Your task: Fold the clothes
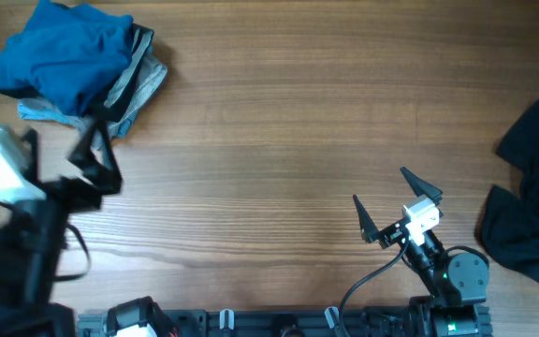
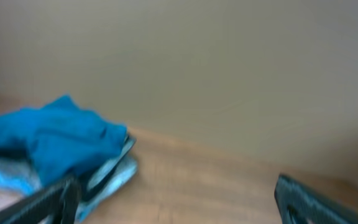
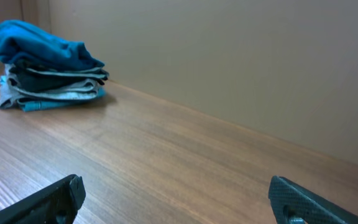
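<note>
Black wedge-shaped left fingers (image 2: 309,202), blurred, stand wide apart and grip nothing. They face the stack of clothes (image 1: 73,65) in the upper left of the frame, soft rumpled blue cloth over grey and teal layers. Right fingers (image 1: 364,223), lower centre, splay equally wide and hold nothing. Smooth wood-grain table (image 1: 279,112) stretches open between them. A crumpled dark garment (image 1: 531,197) lies at the right edge.

even soft light; left wrist view blurred, perhaps motion.
</note>
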Motion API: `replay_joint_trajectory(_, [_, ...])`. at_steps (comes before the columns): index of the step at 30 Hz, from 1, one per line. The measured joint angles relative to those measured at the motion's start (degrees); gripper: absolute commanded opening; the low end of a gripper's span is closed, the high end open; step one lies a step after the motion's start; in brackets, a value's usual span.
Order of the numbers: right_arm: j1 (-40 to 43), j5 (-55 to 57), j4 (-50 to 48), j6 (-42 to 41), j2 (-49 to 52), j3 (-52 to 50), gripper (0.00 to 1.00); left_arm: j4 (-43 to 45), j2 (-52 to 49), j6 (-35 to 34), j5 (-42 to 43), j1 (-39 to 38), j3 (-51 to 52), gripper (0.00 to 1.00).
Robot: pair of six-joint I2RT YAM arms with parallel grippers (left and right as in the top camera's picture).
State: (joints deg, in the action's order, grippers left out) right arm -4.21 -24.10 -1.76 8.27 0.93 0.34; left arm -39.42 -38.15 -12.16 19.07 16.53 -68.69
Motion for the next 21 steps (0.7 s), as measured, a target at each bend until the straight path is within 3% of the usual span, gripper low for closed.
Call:
replay_joint_trajectory(4, [0.0, 0.2, 0.0, 0.0, 0.0, 0.0, 1.00, 15.2, 13.2, -0.9, -0.4, 0.0, 21.2, 1.00])
replay_joint_trajectory(11, [0.0, 0.2, 0.0, 0.0, 0.0, 0.0, 1.00, 25.8, 34.0, -1.5, -0.8, 0.0, 45.8, 1.00])
replay_joint_trajectory(19, [0.0, 0.2, 0.0, 0.0, 0.0, 0.0, 1.00, 49.9, 37.3, -3.3, -0.8, -3.7, 64.9, 1.00])
replay_joint_trajectory(21, [0.0, 0.2, 0.0, 0.0, 0.0, 0.0, 1.00, 49.2, 37.4, -3.3, -1.0, -4.7, 67.4, 1.00])
